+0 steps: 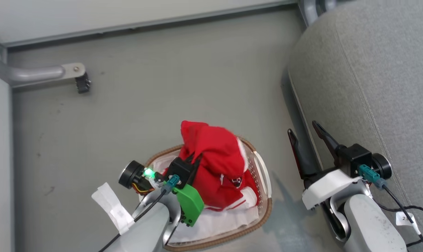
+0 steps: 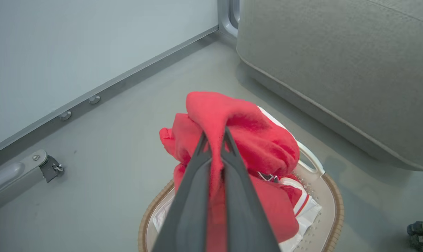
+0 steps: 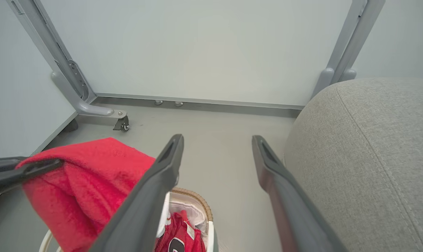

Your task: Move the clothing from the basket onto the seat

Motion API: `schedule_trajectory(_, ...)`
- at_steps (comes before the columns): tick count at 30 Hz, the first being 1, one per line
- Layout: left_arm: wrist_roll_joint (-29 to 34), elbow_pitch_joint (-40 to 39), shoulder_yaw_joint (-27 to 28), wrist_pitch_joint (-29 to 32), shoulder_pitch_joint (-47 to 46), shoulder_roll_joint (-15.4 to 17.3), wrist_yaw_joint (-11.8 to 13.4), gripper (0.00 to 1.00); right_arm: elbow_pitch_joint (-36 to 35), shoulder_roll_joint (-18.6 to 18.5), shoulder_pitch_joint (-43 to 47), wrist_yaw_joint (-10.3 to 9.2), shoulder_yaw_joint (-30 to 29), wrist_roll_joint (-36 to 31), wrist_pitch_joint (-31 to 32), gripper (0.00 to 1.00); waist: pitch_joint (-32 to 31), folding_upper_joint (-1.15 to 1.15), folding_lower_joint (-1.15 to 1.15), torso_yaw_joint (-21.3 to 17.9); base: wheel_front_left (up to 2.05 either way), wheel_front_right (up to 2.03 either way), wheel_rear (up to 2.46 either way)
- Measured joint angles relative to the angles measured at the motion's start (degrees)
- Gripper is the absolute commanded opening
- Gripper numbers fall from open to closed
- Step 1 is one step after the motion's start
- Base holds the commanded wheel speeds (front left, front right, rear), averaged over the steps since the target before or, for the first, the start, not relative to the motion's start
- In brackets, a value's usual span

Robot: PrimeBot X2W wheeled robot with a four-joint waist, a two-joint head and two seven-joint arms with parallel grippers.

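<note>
Head view, left arm: the pale forearm rises from the bottom edge over the basket's (image 1: 266, 206) near rim. The left gripper (image 1: 196, 157) is clenched on a fold of the red clothing (image 1: 214, 154).
Head view, right arm: it is low on the right, between basket and grey seat (image 1: 372, 70). The right gripper (image 1: 302, 127) is released, jaws spread, holding nothing, fingers pointing up alongside the seat's edge.
Head view, clothing: a red bundle is bunched at the gripper, the rest heaped in the white-lined basket on the floor (image 1: 162, 87).
Left wrist view: the two dark fingers meet on red fabric that drapes over their tips, above the basket, with the seat beyond at upper right.
Right wrist view: the parted fingers frame bare floor. The red fabric hangs at left from the left gripper, and a numbered jersey lies in the basket below.
</note>
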Motion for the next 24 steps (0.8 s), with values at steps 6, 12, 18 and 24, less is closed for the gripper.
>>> schedule_trajectory(6,-2.8,-13.4,1.0,0.0,1.8,0.0,0.3,0.0,0.8,-0.4,2.6,0.0,0.0,0.0,0.0,1.0,-5.3,0.0,0.0,2.9,0.0,0.0,0.0)
schedule_trajectory(12,-4.9,-23.0,1.7,0.0,1.9,0.0,0.5,0.0,1.1,-0.5,4.6,0.0,0.1,0.0,0.0,1.0,-9.3,0.0,0.0,4.4,0.0,0.0,0.0)
schedule_trajectory(18,-6.7,-29.3,2.1,0.0,0.6,0.0,1.1,0.0,0.9,-0.5,6.7,0.0,-0.2,0.4,0.0,1.0,-12.4,0.0,0.0,4.9,0.0,0.0,0.0)
schedule_trajectory(24,-7.9,-30.8,1.6,0.0,0.0,0.0,1.7,0.0,-0.2,-0.7,8.1,0.0,2.0,0.4,0.0,1.0,-14.0,0.0,0.0,4.6,0.0,0.0,0.0)
